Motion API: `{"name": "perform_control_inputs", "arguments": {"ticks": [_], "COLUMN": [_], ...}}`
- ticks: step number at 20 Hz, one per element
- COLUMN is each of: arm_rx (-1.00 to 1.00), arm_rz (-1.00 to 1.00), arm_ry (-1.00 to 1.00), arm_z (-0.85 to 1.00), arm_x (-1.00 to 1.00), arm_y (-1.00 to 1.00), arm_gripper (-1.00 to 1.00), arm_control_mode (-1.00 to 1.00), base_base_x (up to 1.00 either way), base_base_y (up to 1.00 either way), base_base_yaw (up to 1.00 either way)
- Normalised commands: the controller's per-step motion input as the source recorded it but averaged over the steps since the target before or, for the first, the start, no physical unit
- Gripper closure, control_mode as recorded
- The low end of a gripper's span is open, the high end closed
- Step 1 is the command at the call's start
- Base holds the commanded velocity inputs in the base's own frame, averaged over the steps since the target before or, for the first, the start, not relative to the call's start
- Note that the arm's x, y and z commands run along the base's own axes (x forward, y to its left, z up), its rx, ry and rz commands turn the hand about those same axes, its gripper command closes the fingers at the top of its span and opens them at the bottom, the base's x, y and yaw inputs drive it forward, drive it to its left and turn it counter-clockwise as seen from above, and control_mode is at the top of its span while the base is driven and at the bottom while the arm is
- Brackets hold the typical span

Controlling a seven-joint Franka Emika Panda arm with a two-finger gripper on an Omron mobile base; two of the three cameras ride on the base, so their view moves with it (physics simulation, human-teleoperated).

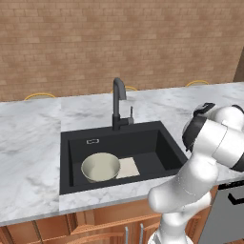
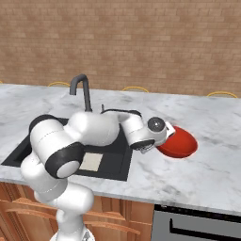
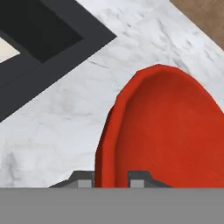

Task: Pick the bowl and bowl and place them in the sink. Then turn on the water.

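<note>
Across marble counter (image 1: 33,138), largest first: black sink (image 1: 162,143) with faucet (image 1: 117,102) at 12 o'clock; cream bowl (image 1: 100,167) already inside, at basin's 7 o'clock, beside pale mat (image 1: 127,167). Red bowl (image 2: 179,142) tilted on counter at sink's 3 o'clock. Gripper (image 3: 111,179) astride red rim, one fingertip (image 3: 84,180) outside, other inside; firmly clamped or not, cannot tell. Risk: thin-rim hold slipping during lift, bowl rolling away. In the way: sink edge and, once over basin, cream bowl; faucet lever (image 1: 131,113) untouched.
</note>
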Motion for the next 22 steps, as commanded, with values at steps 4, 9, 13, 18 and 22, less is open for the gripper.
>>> {"name": "perform_control_inputs", "arguments": {"ticks": [4, 9, 13, 18, 22], "arm_rx": [0.00, -0.05, -0.09, -0.13, -0.20], "arm_rz": [0.41, 0.39, 0.38, 0.33, 0.29], "arm_ry": [-0.05, -0.03, -0.05, -0.07, -0.09], "arm_z": [0.06, 0.00, 0.00, 0.00, 0.00], "arm_x": [0.00, 0.00, 0.00, 0.00, 0.00], "arm_y": [0.19, 0.29, 0.34, 0.39, 0.41], "arm_gripper": [1.00, 1.00, 1.00, 1.00, 1.00], "arm_control_mode": [-1.00, -1.00, -1.00, -1.00, -1.00], "base_base_x": [0.00, 0.00, 0.00, 0.00, 0.00], "base_base_y": [0.00, 0.00, 0.00, 0.00, 0.00], "base_base_yaw": [0.00, 0.00, 0.00, 0.00, 0.00]}}
